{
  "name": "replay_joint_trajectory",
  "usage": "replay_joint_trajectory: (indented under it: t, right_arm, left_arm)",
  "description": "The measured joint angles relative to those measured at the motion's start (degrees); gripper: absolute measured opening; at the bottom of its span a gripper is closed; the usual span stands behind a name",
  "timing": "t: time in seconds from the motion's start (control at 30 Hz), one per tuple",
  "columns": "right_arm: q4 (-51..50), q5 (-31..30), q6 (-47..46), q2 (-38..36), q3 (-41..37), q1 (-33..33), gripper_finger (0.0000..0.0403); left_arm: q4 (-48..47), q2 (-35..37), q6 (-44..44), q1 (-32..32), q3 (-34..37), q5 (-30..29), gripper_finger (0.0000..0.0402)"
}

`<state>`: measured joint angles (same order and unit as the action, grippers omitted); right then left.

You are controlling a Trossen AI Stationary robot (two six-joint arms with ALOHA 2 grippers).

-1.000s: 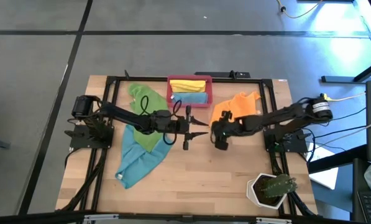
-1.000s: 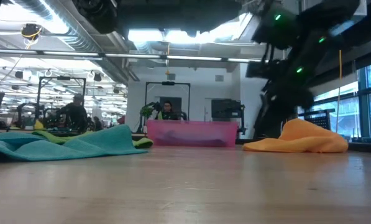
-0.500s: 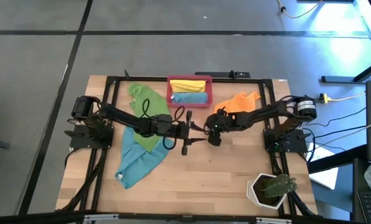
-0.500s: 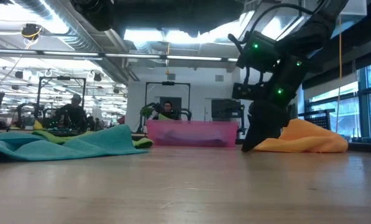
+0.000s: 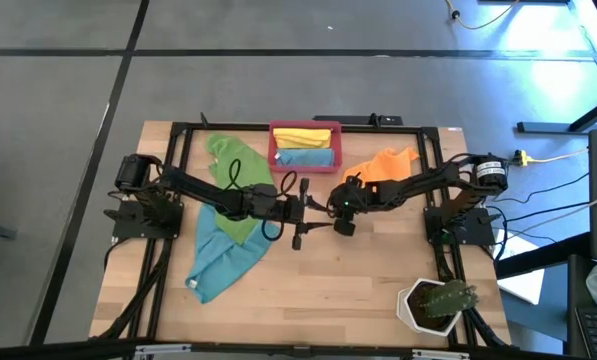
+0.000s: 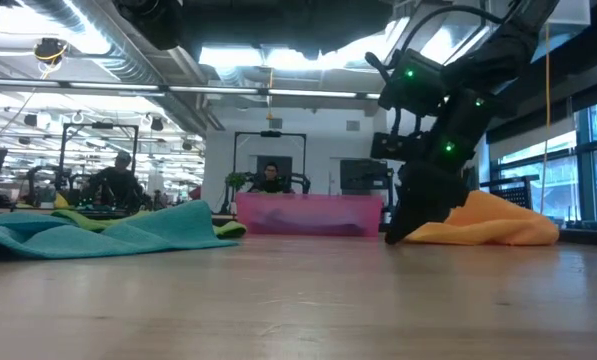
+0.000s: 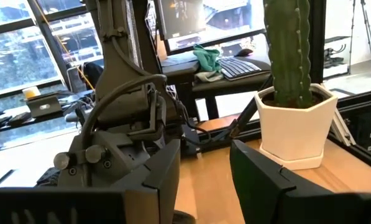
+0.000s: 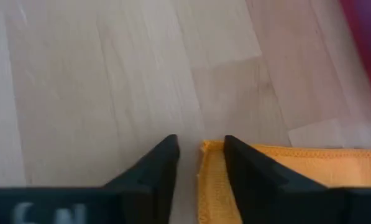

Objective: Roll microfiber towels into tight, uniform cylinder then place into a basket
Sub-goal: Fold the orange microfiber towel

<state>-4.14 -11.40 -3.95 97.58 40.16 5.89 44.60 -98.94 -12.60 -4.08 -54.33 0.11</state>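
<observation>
The orange towel (image 5: pixel 388 163) lies bunched at the far right of the table. My right gripper (image 5: pixel 338 203) slants down at the towel's left corner (image 8: pixel 211 163), fingertips at the table (image 6: pixel 391 236), open by a narrow gap. My left gripper (image 5: pixel 318 212) hovers level over the table's middle, open and with nothing in it (image 7: pixel 204 149). The red-pink basket (image 5: pixel 273 146) stands at the far middle with a yellow and a blue roll inside. A green towel (image 5: pixel 234 172) lies partly over a teal one (image 5: pixel 221 258) on the left. My right gripper comes slanting down from the table's right. The orange towel's hemmed corner edge (image 8: pixel 210 177) lies between its two fingers. One finger (image 8: pixel 244 165) sits over the cloth, while bare wood shows between the hem and the other finger. The towel lies slack on the table.
A white hexagonal pot with a cactus (image 5: pixel 436 305) stands at the near right corner. Bare wood stretches across the near middle of the table (image 5: pixel 328 280). A black frame rail (image 5: pixel 308 124) borders the work area.
My right gripper has come down from well above the table and moved toward the table's left, setting its fingertips on the wood at the orange towel's left corner. It is still moving slowly and is closing. The towels have not moved.
</observation>
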Motion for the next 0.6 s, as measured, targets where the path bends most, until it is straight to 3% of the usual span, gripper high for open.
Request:
replay_joint_trajectory:
  t: [0.2,0.4,0.6]
  right_arm:
    - [-0.58,1.05,1.72,-1.94,-0.20,0.25,0.0014]
    - [-7.04,1.63,1.07,-11.72,1.03,-1.38,0.0007]
    - [-8.72,-0.64,-0.06,-23.92,2.30,-7.21,0.0006]
  left_arm:
    - [-0.42,0.00,-0.04,0.02,0.00,-0.01,0.0131]
    - [-0.66,0.00,-0.07,0.04,0.00,-0.04,0.0131]
    - [-2.48,0.00,-2.85,0.04,0.00,-0.09,0.0131]
